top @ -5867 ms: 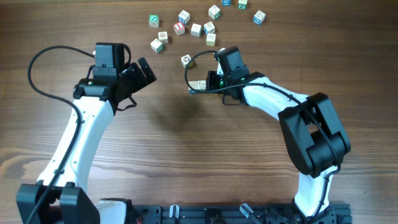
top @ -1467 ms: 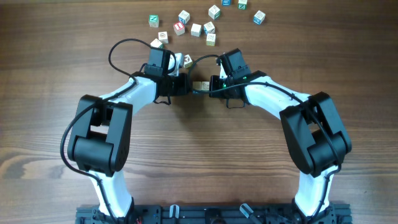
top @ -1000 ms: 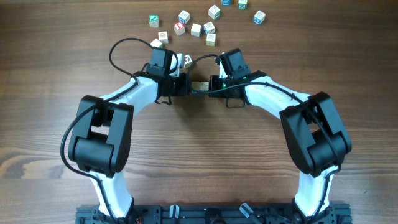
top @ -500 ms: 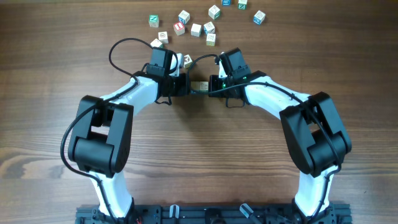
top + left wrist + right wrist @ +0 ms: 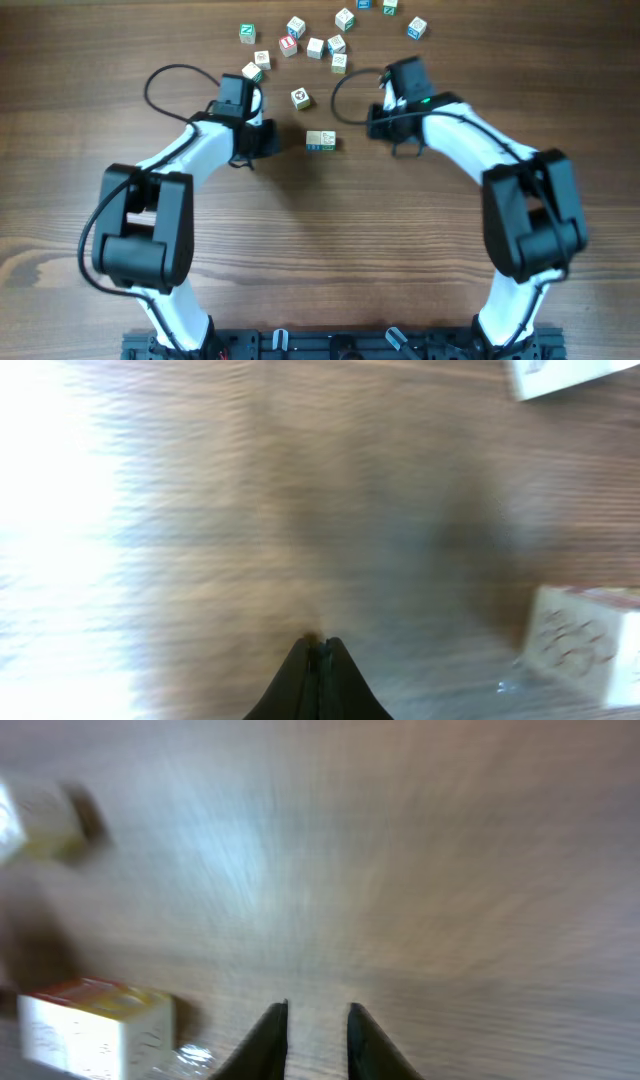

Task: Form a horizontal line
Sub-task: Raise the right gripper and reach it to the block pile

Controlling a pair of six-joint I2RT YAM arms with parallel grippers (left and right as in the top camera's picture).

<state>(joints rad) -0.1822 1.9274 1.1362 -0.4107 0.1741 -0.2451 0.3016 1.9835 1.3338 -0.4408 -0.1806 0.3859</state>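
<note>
I see the short row of letter cubes (image 5: pixel 320 141) lying free mid-tabletop (image 5: pixel 320 250), nearer than the loose cubes (image 5: pixel 316 47). On its left my left pincer (image 5: pixel 320 660) is pressed together. On its right my right pincer (image 5: pixel 317 1020) is slightly spread. Both are empty, probably placed to square its ends.

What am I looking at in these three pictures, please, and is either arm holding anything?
A robot's white-and-black left arm and right arm stand at a brown wooden table. The wide picture looks down from above; the other two come from a camera on each wrist. Between the arms lies a short row of pale wooden letter cubes; loose letter cubes are scattered beyond it. The left gripper is shut and empty; the right gripper has its fingers slightly apart, holding nothing.
</note>
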